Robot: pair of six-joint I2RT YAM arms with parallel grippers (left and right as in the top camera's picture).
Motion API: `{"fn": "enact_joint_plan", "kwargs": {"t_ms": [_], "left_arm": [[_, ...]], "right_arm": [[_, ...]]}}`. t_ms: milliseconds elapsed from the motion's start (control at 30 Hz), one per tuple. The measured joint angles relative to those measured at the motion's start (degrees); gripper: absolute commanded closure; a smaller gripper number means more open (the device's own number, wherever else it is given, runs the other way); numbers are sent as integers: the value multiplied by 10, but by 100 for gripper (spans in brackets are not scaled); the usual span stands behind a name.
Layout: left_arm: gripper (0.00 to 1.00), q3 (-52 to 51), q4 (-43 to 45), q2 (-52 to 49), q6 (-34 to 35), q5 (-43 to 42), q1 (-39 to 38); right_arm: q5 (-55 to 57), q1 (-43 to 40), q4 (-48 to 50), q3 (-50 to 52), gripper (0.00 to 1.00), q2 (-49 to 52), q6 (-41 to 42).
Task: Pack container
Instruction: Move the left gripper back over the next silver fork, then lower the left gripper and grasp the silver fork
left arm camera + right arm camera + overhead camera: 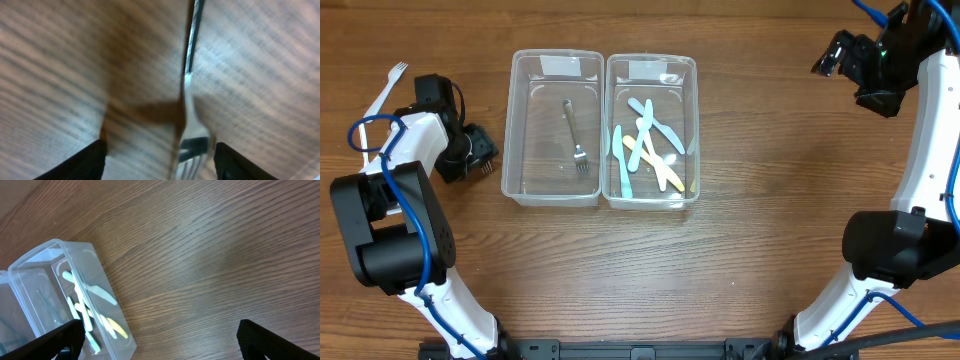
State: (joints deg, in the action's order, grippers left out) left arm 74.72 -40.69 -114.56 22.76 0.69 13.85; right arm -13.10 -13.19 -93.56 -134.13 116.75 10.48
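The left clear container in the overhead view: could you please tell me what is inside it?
One metal fork lies on the floor of the container, tines toward the robot. Nothing else shows inside, and the clear walls cover nothing.

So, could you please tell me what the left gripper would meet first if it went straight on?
Most likely the fork lying between its fingers, then the table; blur leaves depth unsure.
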Motion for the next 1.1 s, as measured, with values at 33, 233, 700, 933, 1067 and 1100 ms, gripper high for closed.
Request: {"fn": "enact_joint_plan", "kwargs": {"t_ms": [33, 233, 700, 933, 1067, 1100], "left_arm": [[37, 0, -5, 0, -1, 4, 0], [52, 0, -20, -1, -4, 23, 0], [66, 0, 2, -2, -4, 30, 0], [77, 0, 13, -3, -5, 31, 0], [78, 0, 15, -4, -5, 31, 0], [78, 0, 15, -4, -5, 31, 0]], "right_arm": [[0, 0, 0, 0, 0, 0, 0], [0, 0, 0, 0, 0, 0, 0], [0, 0, -1, 0, 0, 0, 0], [0, 0, -1, 0, 0, 0, 0], [0, 0, -1, 0, 0, 0, 0], [0, 0, -1, 0, 0, 0, 0]]}}
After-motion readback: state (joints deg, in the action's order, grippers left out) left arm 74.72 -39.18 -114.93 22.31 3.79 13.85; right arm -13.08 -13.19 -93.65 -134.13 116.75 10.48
